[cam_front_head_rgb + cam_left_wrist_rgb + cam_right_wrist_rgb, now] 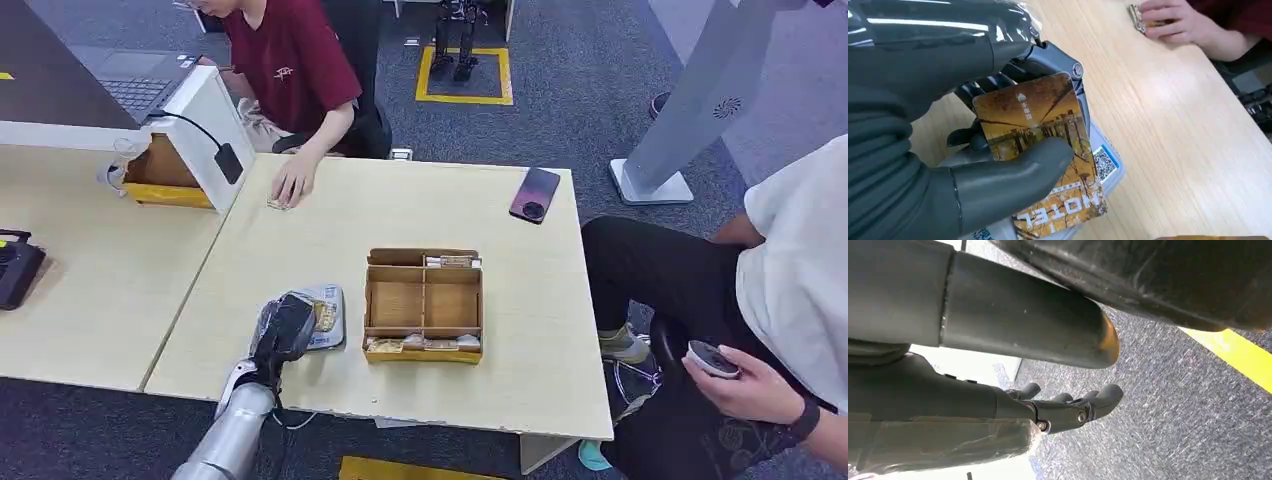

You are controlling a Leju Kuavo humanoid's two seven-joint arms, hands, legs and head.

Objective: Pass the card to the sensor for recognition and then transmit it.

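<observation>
While the robot is standing at the near edge of the pale wooden surface, its left hand is reaching over that edge and pinching a hotel key card between the thick grey thumb and the darker fingers behind it. The card, printed in amber and brown, is being held directly over a flat grey sensor pad lying on the surface, seemingly so the pad can read it; whether card and pad are touching cannot be told. A code label is showing on the pad's uncovered corner.

The right hand is hanging beside the body over grey carpet, its fingers open and holding nothing, seemingly idle.

Just to the right of the pad, a cardboard tray with dividers is sitting mid-surface, holding what look like more cards in its near and far slots, likely the supply.

Further off, a dark phone is lying near the far right corner. At the far side, a person in a red shirt is resting a hand on a small object, possibly waiting to receive the card. Another person is sitting to the right.
</observation>
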